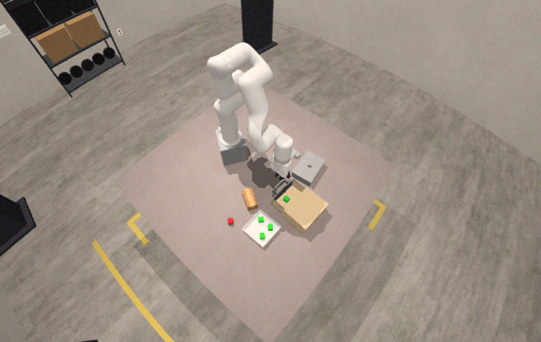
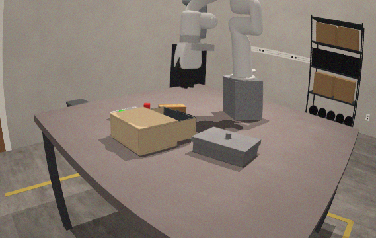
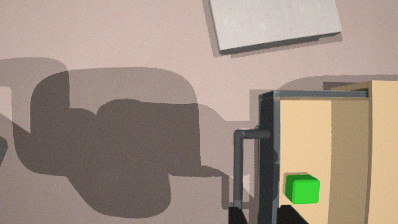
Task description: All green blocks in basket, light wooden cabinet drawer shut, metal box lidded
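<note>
The light wooden cabinet (image 1: 303, 209) has its drawer (image 2: 178, 116) pulled open, and one green block (image 1: 286, 199) lies inside it; the block also shows in the wrist view (image 3: 302, 189) beside the grey drawer handle (image 3: 245, 165). The white basket (image 1: 261, 229) holds three green blocks. The metal box (image 1: 308, 167) stands with its lid and knob (image 2: 228, 135) on. My gripper (image 2: 186, 82) hangs well above the open drawer's front, fingers narrow and holding nothing.
A red block (image 1: 230, 220) lies left of the basket. An orange wooden block (image 1: 249, 198) lies beside the drawer front. The arm's grey base (image 2: 242, 97) stands behind the cabinet and the metal box.
</note>
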Robot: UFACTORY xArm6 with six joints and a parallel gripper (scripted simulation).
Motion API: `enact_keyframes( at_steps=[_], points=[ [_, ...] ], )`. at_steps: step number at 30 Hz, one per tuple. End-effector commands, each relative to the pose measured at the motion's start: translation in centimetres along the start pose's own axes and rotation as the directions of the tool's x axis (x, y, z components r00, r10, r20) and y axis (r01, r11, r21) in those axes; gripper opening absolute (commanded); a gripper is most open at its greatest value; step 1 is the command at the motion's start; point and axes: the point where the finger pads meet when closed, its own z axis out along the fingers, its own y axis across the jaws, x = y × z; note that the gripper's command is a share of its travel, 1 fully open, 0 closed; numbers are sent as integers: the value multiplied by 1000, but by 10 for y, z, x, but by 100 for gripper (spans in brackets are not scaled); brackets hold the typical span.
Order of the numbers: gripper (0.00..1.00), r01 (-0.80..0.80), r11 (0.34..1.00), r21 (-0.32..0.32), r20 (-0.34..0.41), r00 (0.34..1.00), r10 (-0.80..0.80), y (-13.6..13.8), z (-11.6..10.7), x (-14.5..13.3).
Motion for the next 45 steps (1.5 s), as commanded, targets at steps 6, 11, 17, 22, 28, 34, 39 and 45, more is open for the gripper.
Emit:
enact_keyframes(
  at_steps=[6,11,17,22,28,34,39,45],
  points=[
    [24,117,993,-4,0,993,-117,7,-2,-1],
    [24,379,925,-4,2,925,-379,20,-2,-3],
    [24,581,814,-3,9,814,-581,35,-2,-5],
    [24,740,672,3,26,672,-740,53,-2,-9],
    [24,887,461,14,41,460,-887,69,-2,-12],
    [24,970,242,21,36,241,-970,73,-2,-13],
    [24,999,46,4,8,46,-999,74,-2,-13],
    [24,1000,30,0,4,30,-1000,74,-2,-13]
  ],
)
